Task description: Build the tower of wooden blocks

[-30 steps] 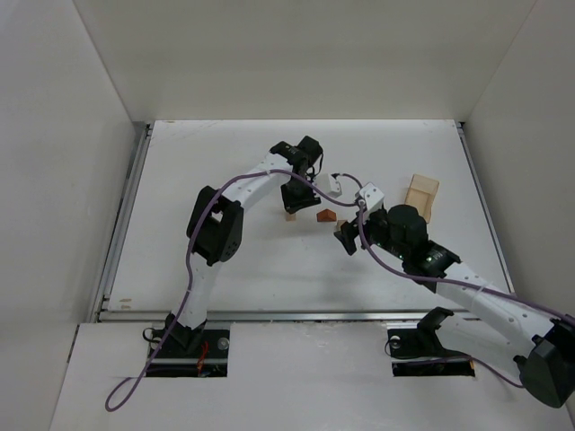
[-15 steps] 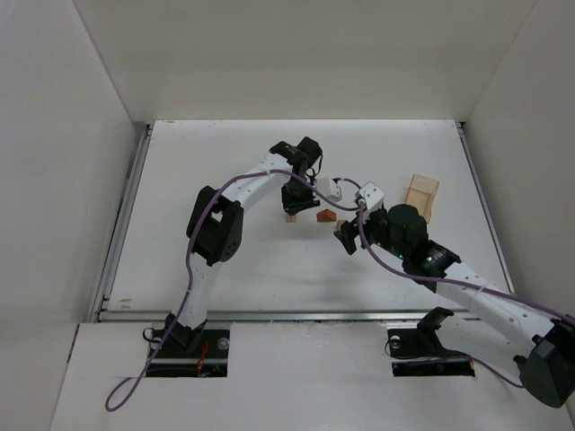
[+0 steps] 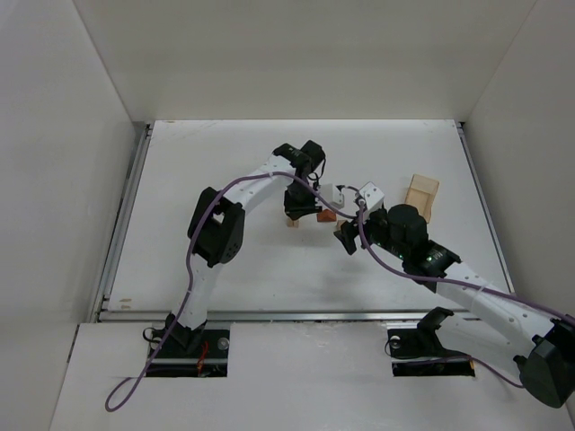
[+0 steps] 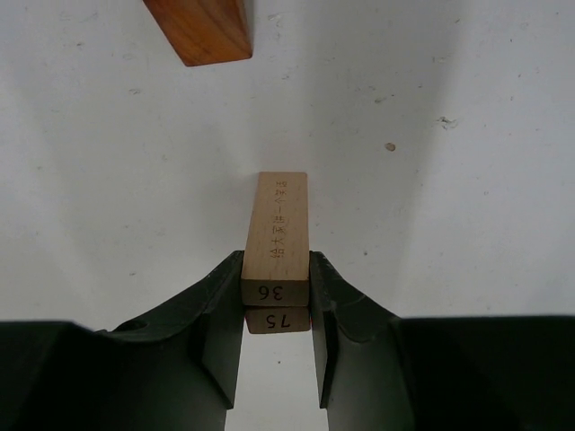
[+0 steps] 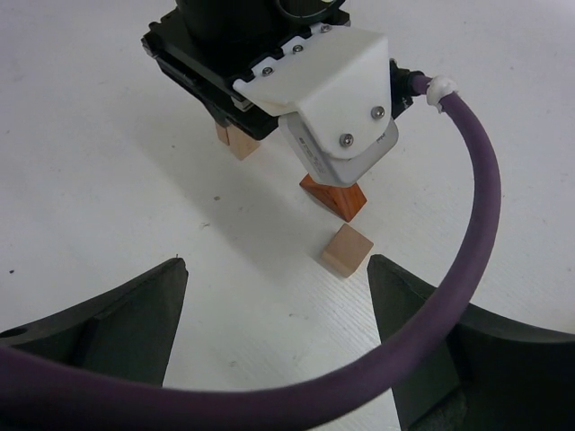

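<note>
My left gripper (image 4: 275, 274) is shut on a slim pale tan post (image 4: 278, 224) marked 36. The end of a second tan block (image 4: 278, 321), marked 75, shows right under it between the jaws. The reddish-brown roof-shaped piece (image 4: 202, 31) lies just beyond on the table, half hidden under the left wrist from above (image 3: 325, 216). A small tan cube (image 5: 348, 250) sits beside it, close to one finger of my right gripper (image 5: 277, 269), which is open and holds nothing. From above, the left gripper (image 3: 295, 212) stands left of the right gripper (image 3: 346, 235).
A larger pale tan rectangular box (image 3: 420, 196) lies at the right of the white table (image 3: 225, 260). A purple cable (image 5: 467, 224) arcs across the right wrist view. White walls enclose the table on three sides.
The left jaws closed tighter on the tan post, and the left gripper shifted slightly nearer. The right arm has not moved.
</note>
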### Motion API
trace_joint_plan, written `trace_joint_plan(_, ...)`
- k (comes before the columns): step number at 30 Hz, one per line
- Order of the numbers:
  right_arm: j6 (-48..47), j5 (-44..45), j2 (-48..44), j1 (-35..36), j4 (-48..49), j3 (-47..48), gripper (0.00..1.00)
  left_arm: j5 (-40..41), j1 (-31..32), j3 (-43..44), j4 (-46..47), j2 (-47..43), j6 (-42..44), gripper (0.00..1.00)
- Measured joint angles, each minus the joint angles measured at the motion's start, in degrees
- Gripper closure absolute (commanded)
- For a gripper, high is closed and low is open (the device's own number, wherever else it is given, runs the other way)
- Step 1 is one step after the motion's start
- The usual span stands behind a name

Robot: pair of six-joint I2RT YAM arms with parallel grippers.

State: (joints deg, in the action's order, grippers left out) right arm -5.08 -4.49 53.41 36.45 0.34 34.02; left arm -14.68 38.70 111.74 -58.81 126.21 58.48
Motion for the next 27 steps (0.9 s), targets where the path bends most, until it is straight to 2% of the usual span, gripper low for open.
trace_joint_plan(5, 0.0, 0.0, 0.0, 0.0, 0.0, 0.0, 0.13, -0.4, 0.2, -1.1, -0.6, -0.1, 0.3, 0.62)
trace_joint_plan(12, 0.0, 0.0, 0.0, 0.0, -0.3, 0.0, 0.13, -0.4, 0.2, -1.6, -1.3, -0.1, 0.3, 0.61)
trace_joint_plan(19, 0.0, 0.0, 0.0, 0.0, -0.3, 0.0, 0.13, -0.3, 0.2, -1.6, -1.2, -0.1, 0.3, 0.48)
trace_joint_plan(27, 0.0, 0.0, 0.0, 0.0, -0.4, 0.0, 0.13, -0.2, 0.2, -1.5, -0.8, -0.1, -0.7, 0.44)
